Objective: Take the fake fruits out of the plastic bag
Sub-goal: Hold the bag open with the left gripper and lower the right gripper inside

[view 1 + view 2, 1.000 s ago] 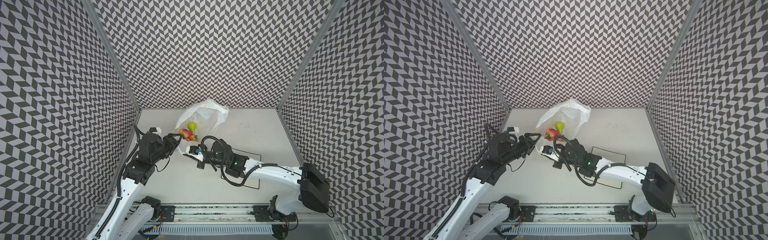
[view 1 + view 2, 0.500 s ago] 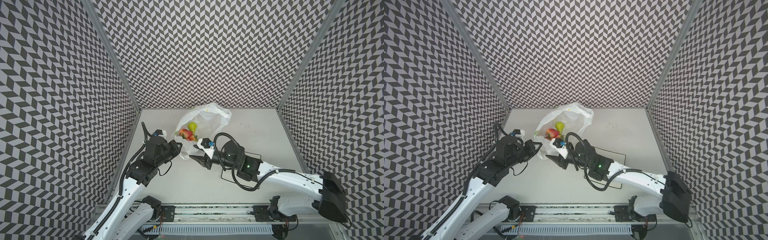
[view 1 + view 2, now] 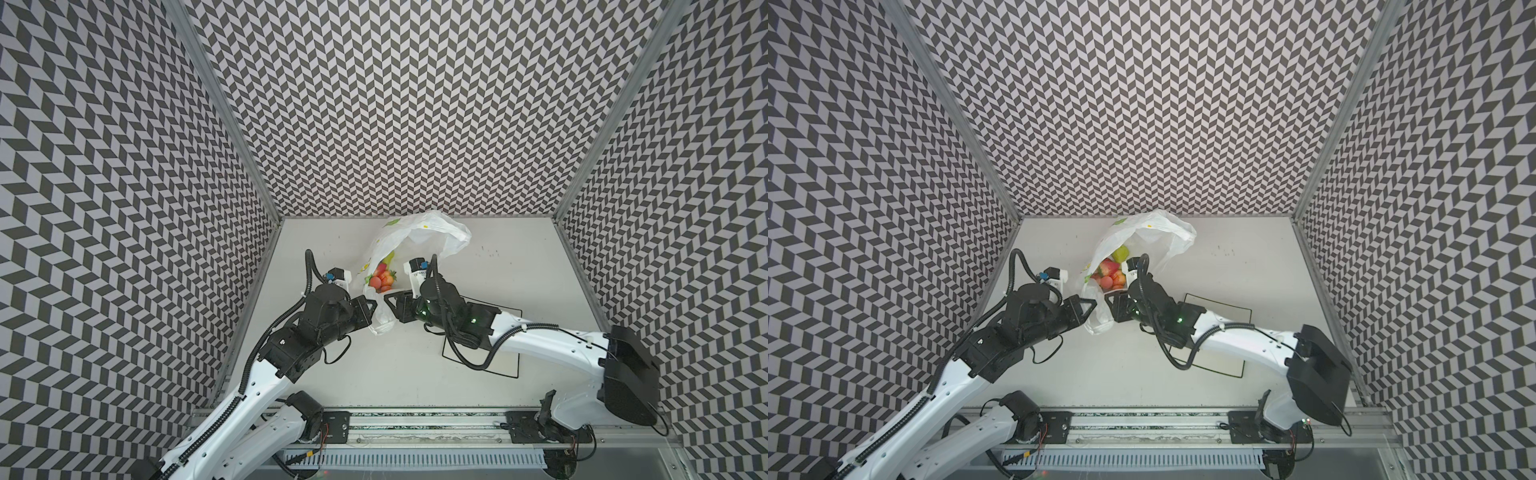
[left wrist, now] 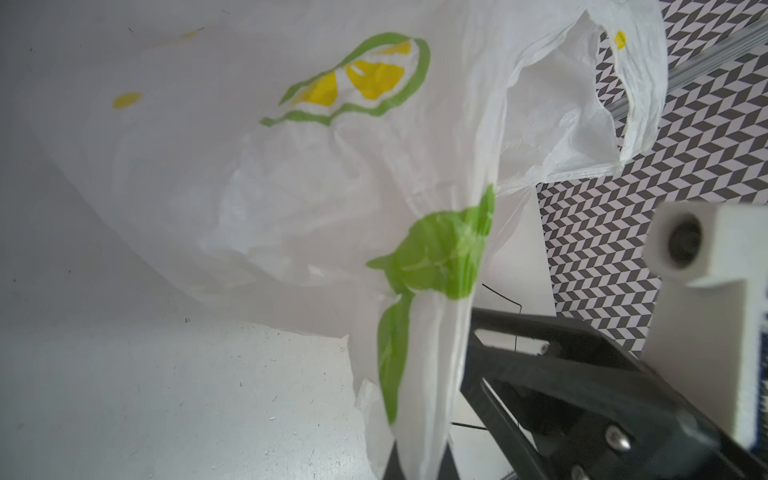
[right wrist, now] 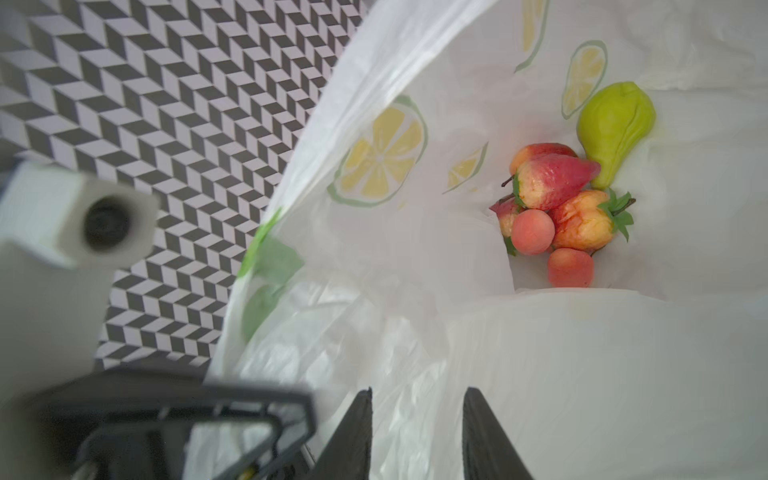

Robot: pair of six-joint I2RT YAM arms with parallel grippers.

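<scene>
Right wrist view: fake fruits (image 5: pixel 557 208) all inside plastic bag (image 5: pixel 374 291), none out yet; left gripper (image 4: pixel 417 461) jaws clamped on its film, right gripper (image 5: pixel 417 399) jaws part-open around film

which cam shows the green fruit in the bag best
Right wrist view: the green fruit lies large and unhidden inside the plastic bag. In both top views it is a small green patch in the bag's mouth. The left wrist view shows only the bag's outside.
</scene>
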